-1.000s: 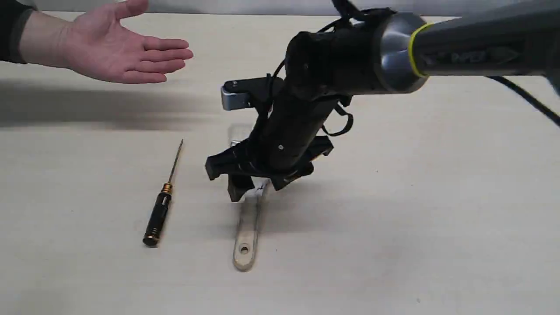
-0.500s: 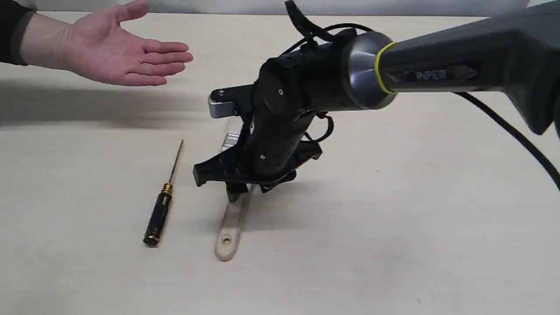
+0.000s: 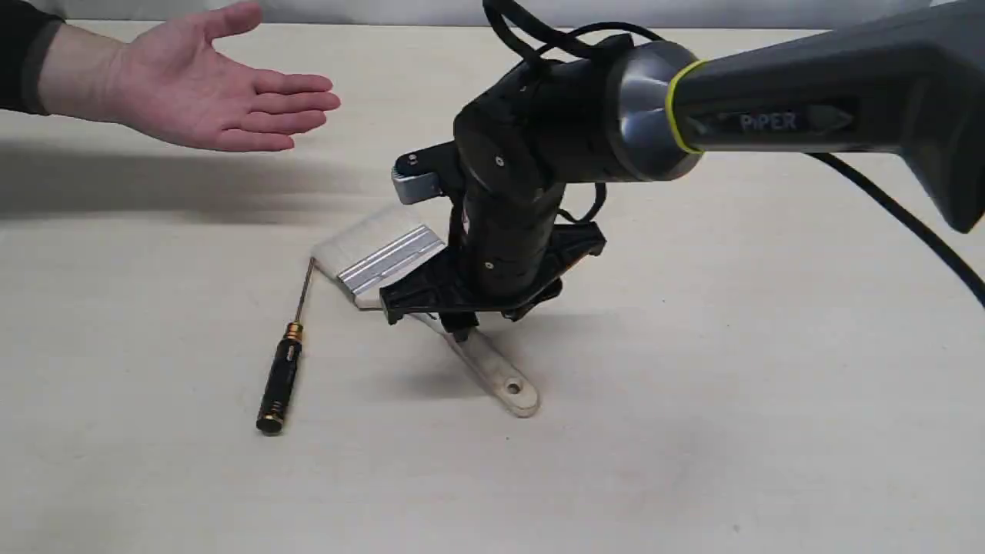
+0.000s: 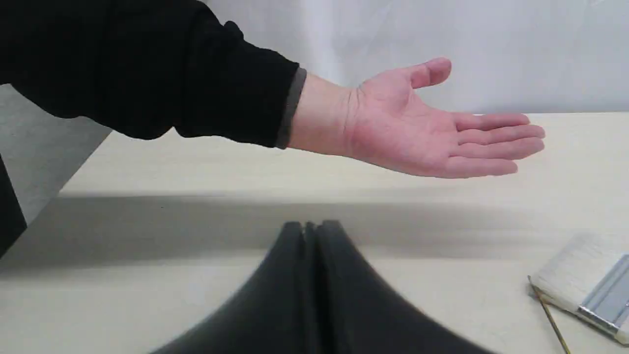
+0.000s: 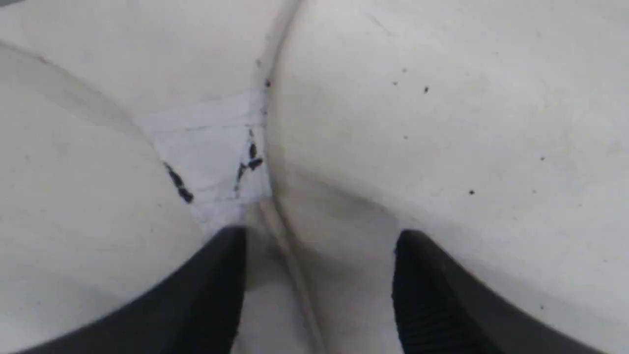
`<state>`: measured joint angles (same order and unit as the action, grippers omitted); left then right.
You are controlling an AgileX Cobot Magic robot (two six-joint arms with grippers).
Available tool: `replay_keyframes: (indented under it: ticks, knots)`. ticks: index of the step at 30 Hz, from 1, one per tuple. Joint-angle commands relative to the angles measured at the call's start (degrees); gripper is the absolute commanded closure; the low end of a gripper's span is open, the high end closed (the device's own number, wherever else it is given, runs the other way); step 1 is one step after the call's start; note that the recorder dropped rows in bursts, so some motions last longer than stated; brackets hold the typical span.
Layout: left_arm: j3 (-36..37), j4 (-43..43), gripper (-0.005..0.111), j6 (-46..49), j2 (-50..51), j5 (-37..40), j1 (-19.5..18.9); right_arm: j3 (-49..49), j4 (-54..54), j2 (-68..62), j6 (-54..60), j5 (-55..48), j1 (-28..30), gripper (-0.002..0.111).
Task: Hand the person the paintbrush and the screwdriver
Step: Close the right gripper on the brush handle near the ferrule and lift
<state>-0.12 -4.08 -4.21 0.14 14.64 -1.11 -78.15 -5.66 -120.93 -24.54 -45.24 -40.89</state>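
Note:
The paintbrush [image 3: 392,258] lies at an angle mid-table, its pale bristles toward the person and its holed handle end [image 3: 514,391] pointing to the near right. My right gripper [image 3: 460,327] stands over the handle with its fingers part open on either side of it. In the right wrist view, the gripper [image 5: 319,236] straddles the labelled handle [image 5: 211,152]. The screwdriver [image 3: 278,383] lies left of the brush, its shaft tip touching the bristles. The person's open palm [image 3: 208,85] hovers at the far left. My left gripper [image 4: 309,231] is shut and empty, below the hand [image 4: 432,128].
The pale wooden table [image 3: 769,385] carries only the two tools. My right arm [image 3: 769,123] and its cable [image 3: 908,223] span the right side above it. In the left wrist view, the brush bristles [image 4: 575,275] and the screwdriver shaft [image 4: 550,319] sit at one corner.
My right gripper twisted and swung the brush: the handle end went from near left to near right, and the bristles came out to the left, nudging the screwdriver tip. The hand stayed put.

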Motion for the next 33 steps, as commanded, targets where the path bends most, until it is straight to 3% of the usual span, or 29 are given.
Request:
replay_keyframes:
  ticks: [1,6,14,33]
  knots:
    - [0.1,0.1,0.107,-0.1,-0.1,-0.4,0.5,1.4,-3.9,-1.2,3.0,-4.1,0.7,0.062]
    - [0.1,0.2,0.107,-0.1,-0.1,-0.2,0.5,-1.1,-1.6,1.3,4.3,-5.6,0.7,0.062]
    - [0.1,0.2,0.107,-0.1,-0.1,-0.2,0.5,-4.7,10.8,2.1,18.1,-4.0,0.5,0.062]
    - [0.1,0.2,0.107,-0.1,-0.1,-0.5,0.5,-4.8,5.0,-5.3,17.7,4.3,-1.2,0.062]
